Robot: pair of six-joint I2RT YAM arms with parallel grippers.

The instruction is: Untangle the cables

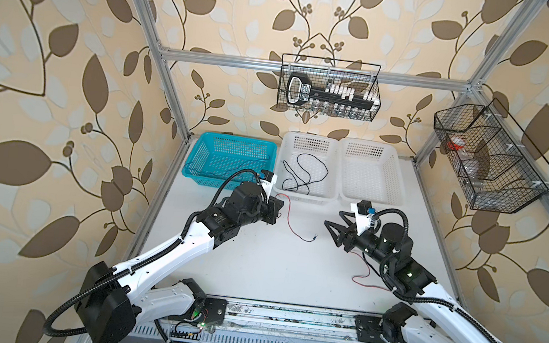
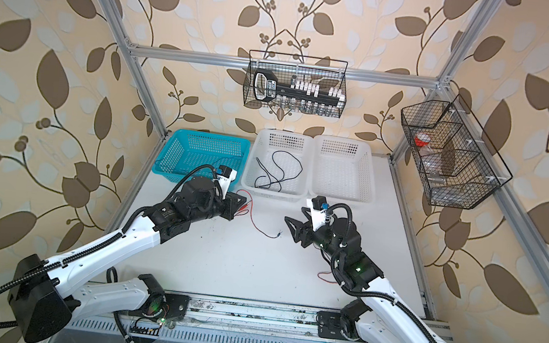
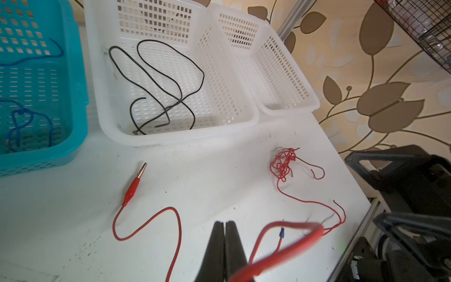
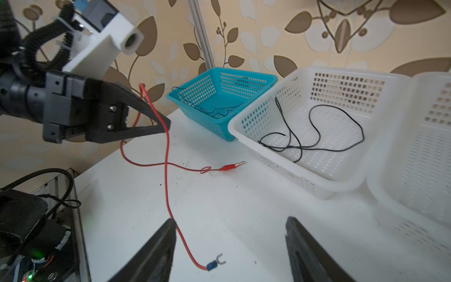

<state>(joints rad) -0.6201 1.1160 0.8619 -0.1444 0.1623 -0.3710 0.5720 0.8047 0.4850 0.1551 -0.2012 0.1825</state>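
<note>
1. Right pincer (image 4: 230, 219) fills the foreground of its wrist view, fingers (image 4: 161, 249) wide apart and gripping nothing.
2. Between those fingers, flat on the desk (image 4: 244, 207), lies the blue fork end (image 4: 214, 263) of the red cable (image 4: 167, 175), closer to one finger than the other.
3. From the fork the cable climbs to the left pincer (image 4: 164, 127), which is clamped on it mid-length. Its other run drops to the desk and ends in a red clip (image 4: 229, 167) just short of the middle basket (image 4: 305, 175).
4. Its long axis runs pincer to pincer, so the right arm is nearer the fork and the left is nearer the clip.
5. Beside the right arm sits a knot (image 3: 283, 162) of thin red wire, probably the work left.
6. Black cable (image 1: 304, 173) lies in the middle basket and blue cable (image 3: 19, 117) in the blue basket (image 3: 78, 97).
</note>
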